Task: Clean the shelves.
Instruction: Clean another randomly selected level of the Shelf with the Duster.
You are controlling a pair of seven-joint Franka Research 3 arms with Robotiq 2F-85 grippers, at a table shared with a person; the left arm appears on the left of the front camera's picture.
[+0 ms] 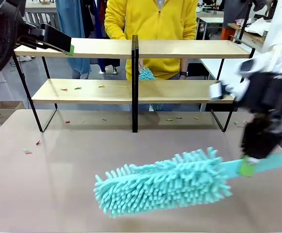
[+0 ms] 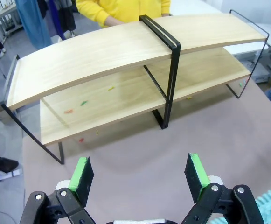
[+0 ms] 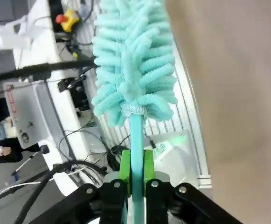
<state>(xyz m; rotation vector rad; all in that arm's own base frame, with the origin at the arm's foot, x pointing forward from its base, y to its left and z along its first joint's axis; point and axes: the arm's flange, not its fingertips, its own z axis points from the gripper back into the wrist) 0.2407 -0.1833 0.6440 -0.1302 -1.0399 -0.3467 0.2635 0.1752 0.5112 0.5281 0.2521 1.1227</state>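
Fingers [image 3: 124, 164] of the right gripper [image 3: 136, 163] pinch the duster [image 1: 165, 187] by its handle [image 3: 136, 133], in front of the shelves [image 1: 102, 47]; the left gripper [image 2: 137, 168] gapes empty. Coloured scraps [image 1: 77, 89] litter the lower board [image 1: 116, 91], so cleaning looks barely begun.

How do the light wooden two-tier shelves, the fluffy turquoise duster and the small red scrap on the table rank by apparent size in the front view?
1. light wooden two-tier shelves: widest.
2. fluffy turquoise duster, though nearness to the camera enlarges it.
3. small red scrap: tiny.
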